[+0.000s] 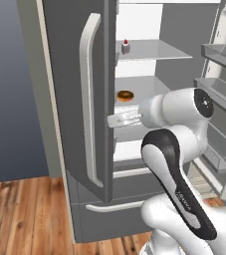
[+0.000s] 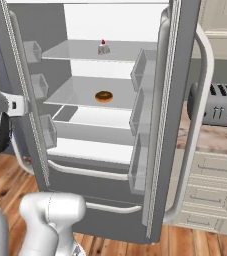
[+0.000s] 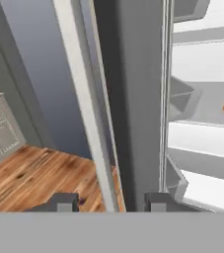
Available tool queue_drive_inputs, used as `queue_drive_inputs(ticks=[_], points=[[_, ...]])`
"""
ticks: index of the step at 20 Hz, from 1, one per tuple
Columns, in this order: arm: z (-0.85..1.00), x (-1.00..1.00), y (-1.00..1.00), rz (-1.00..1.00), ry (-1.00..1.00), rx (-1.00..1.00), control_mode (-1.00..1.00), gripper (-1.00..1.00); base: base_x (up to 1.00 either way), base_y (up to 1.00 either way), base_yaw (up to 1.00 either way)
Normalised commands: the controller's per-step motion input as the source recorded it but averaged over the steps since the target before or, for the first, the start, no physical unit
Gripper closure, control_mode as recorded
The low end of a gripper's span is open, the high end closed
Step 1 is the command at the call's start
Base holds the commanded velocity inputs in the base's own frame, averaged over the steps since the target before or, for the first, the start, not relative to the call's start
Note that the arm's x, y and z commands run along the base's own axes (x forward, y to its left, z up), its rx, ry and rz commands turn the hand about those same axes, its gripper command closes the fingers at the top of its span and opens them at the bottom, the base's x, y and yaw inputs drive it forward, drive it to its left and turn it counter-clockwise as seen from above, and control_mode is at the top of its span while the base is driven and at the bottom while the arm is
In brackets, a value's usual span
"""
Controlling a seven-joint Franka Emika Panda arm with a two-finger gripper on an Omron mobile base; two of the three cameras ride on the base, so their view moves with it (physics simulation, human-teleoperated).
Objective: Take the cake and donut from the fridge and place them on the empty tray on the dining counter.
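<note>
The fridge stands with both doors swung open, its white interior and glass shelves exposed. The cake sits on the upper shelf, and the donut lies on the shelf below it, well apart from the cake. The end effector is at the edge of the left door, its two fingertips standing apart on either side of that edge; whether they press on it I cannot tell. A toaster rests on the counter right of the fridge
</note>
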Motion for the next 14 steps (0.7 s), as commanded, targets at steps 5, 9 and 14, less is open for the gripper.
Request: queue_drive_inputs(ticks=[5,9,14], points=[[0.55,-0.41,-1.00,0.11,0.06,0.57,-1.00,-1.00,0.00,0.00,0.00],[-0.04,0.61,-0.85,0.19,0.22,0.64,-1.00,-1.00,0.00,0.00,0.00],[-0.22,0.76,-0.01,0.02,0.30,0.32,-1.00,-1.00,0.00,0.00,0.00]])
